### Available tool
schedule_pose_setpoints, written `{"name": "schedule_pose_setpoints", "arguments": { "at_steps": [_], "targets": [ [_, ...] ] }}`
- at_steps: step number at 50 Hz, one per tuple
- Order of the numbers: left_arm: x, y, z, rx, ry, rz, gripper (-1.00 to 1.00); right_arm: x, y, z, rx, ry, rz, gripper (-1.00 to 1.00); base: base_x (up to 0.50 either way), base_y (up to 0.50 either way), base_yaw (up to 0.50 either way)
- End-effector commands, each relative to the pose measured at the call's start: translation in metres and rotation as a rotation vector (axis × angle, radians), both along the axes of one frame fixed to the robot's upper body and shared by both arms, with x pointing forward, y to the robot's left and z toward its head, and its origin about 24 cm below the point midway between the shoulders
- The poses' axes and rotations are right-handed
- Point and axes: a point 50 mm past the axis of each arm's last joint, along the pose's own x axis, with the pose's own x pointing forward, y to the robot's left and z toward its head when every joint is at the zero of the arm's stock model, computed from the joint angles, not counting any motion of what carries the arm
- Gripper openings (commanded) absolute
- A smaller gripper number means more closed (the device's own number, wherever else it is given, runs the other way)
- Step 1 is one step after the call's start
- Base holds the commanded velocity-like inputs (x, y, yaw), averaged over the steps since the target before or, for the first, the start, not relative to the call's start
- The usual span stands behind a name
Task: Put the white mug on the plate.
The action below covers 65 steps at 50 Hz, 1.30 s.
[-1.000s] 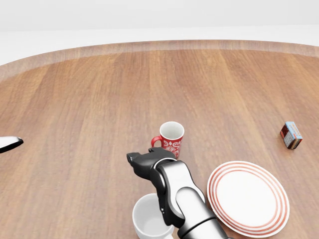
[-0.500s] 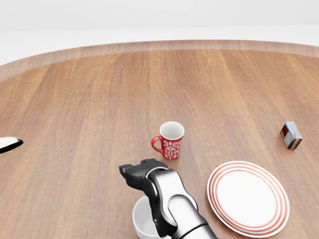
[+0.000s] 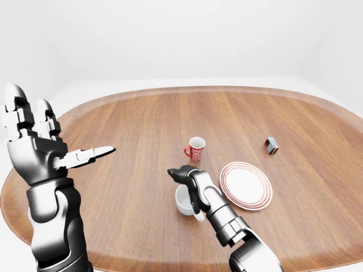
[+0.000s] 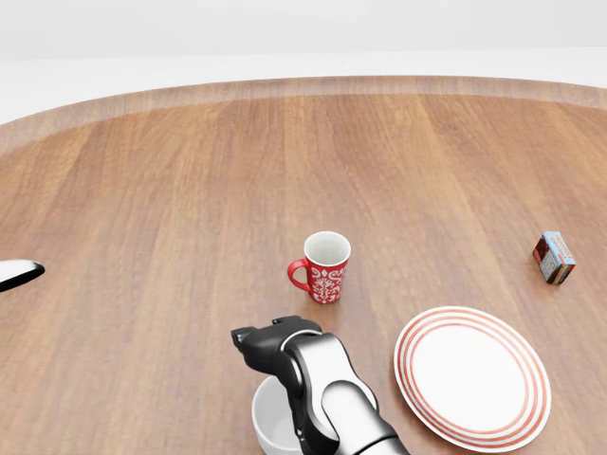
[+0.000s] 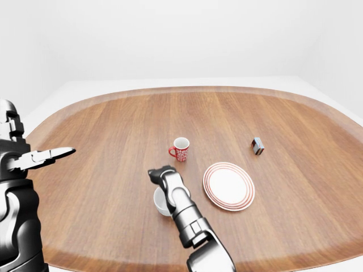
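Our right robot hand hovers over the white mug, grip unclear, left robot hand spread empty, so we'd close squarely round its rim before crossing to the plate.

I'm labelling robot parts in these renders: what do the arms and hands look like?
Both are glossy metal in silver-grey and black. The left hand has slim, tapering fingers with pointed dark tips and dark joints, on a cylindrical forearm with ribbed rings. The right hand is mostly black, on a rounded chrome forearm with a ringed, bolted cuff. No cables, sleeves or markings show.
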Motion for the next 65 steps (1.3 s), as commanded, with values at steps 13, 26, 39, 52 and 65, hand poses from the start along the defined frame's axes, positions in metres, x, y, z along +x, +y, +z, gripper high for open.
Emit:
{"name": "schedule_pose_setpoints", "arguments": {
  "at_steps": [13,26,39,52,65],
  "targets": [
    [0.003,-0.009,-0.017,-0.019,0.068,-0.034,1.0,-0.01,-0.001,-0.036,-0.074,0.183,0.018,1.0,0.0,0.0,0.0],
    [0.003,-0.009,-0.017,-0.02,0.069,-0.035,1.0,-0.015,-0.003,-0.048,-0.081,0.253,0.012,1.0,0.0,0.0,0.0],
    [0.004,-0.009,-0.018,-0.02,0.074,-0.037,1.0,-0.012,-0.005,-0.048,-0.088,0.263,0.005,-1.0,0.0,0.0,0.0],
    [0.003,-0.01,-0.016,-0.018,0.064,-0.038,1.0,0.01,-0.02,-0.026,-0.117,0.156,-0.021,-1.0,0.0,0.0,0.0],
    [0.003,-0.01,-0.017,-0.017,0.069,-0.037,1.0,0.065,-0.119,0.084,-0.164,-0.313,-0.269,-1.0,0.0,0.0,0.0]
  ]
}}
